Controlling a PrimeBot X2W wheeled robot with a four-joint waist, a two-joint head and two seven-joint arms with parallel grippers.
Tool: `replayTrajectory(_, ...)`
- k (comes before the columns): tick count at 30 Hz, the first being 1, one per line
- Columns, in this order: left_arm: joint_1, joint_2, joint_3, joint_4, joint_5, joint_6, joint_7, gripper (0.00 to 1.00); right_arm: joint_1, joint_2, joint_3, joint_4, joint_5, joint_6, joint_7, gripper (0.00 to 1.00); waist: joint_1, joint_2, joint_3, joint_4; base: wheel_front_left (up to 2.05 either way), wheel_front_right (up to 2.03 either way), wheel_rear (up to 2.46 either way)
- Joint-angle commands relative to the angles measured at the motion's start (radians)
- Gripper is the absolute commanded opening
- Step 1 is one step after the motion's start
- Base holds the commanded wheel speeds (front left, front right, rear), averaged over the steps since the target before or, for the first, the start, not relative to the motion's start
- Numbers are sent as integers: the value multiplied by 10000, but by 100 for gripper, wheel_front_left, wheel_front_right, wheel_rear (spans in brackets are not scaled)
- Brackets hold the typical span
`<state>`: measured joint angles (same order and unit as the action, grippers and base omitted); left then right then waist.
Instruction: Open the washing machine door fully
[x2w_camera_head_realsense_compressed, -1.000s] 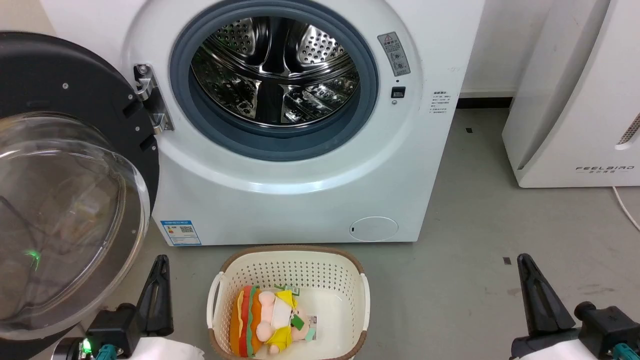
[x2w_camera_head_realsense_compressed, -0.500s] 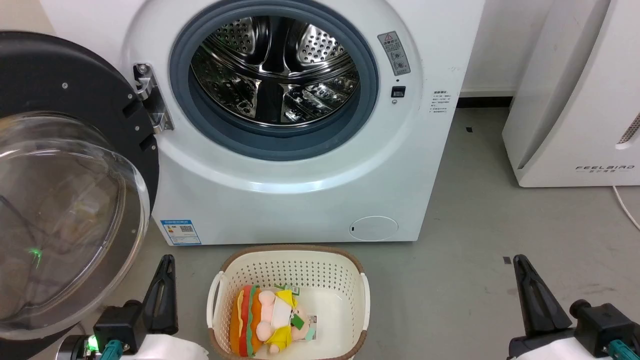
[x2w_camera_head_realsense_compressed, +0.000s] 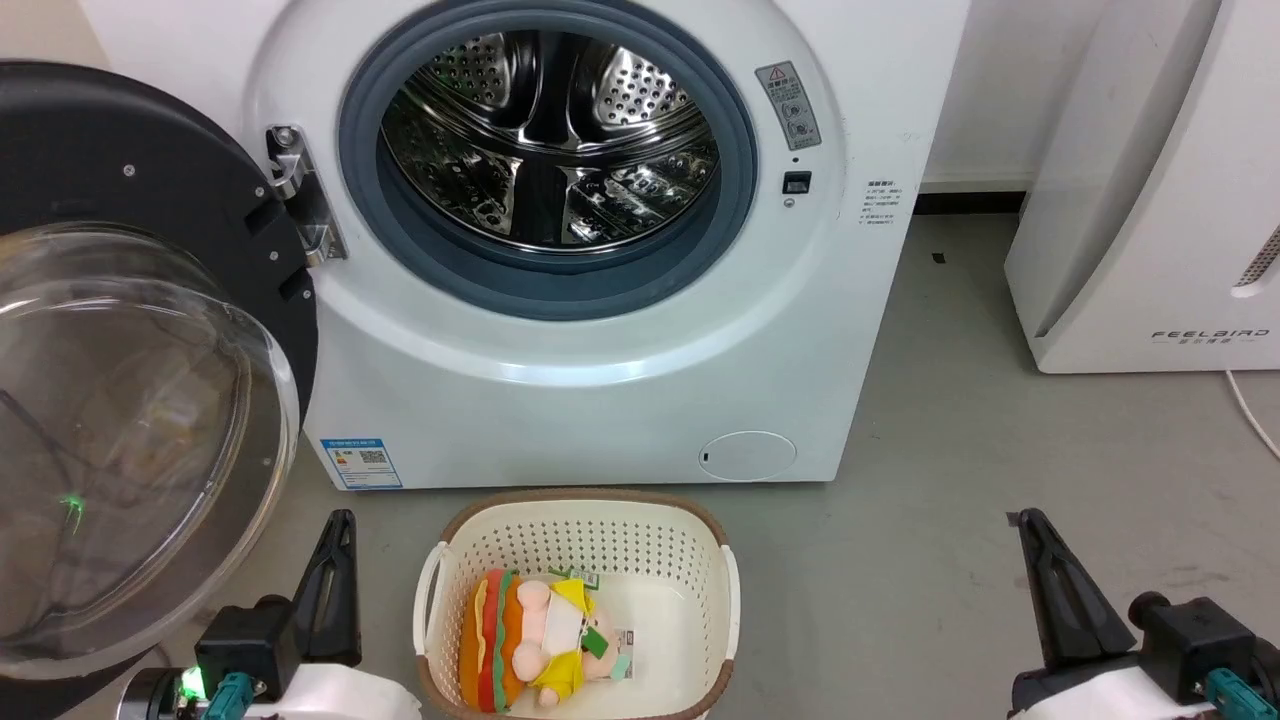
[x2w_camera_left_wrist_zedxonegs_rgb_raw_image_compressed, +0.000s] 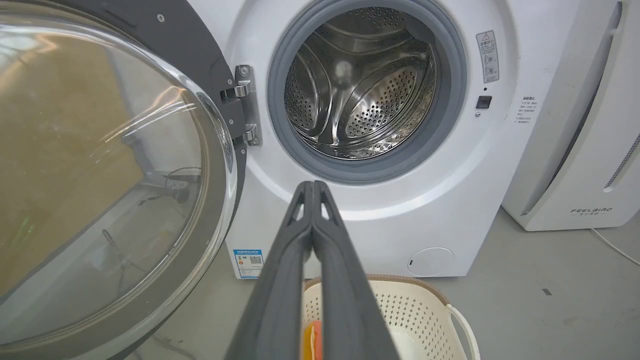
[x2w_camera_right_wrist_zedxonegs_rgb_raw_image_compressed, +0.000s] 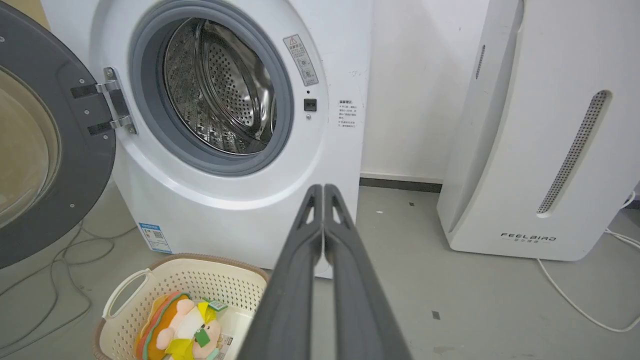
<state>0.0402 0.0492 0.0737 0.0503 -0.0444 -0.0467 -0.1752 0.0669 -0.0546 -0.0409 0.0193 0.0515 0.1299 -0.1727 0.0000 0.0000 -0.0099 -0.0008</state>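
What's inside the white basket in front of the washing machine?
A burger-shaped plush toy lies in the basket, left of centre. Anything beneath the toy is covered.

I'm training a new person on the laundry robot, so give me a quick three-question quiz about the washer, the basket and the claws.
1. True or false: the door stands open, hinged to the left of the drum in the head view.
2. What lies in the basket? A) a towel B) a plush toy C) a shoe
3. Are the left claw and the right claw open or shut?

Key: 1 true. 2 B. 3 both shut, holding nothing.
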Motion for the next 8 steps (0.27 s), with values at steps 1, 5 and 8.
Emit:
replayTrajectory(1, -118, 5, -35, -67, 78, 62, 47, 0, -181, 15, 28, -59, -93, 3, 46, 0, 0, 0, 2, 0, 0, 0, 0)
replayTrajectory(5, -132, 5, -69, -88, 96, 82, 129, 0, -205, 16, 47, -66, -113, 3, 127, 0, 0, 0, 6, 1, 0, 0, 0)
replayTrajectory(8, -142, 5, -95, -104, 109, 97, 192, 0, -223, 17, 61, -70, -129, 3, 189, 0, 0, 0, 10, 1, 0, 0, 0)
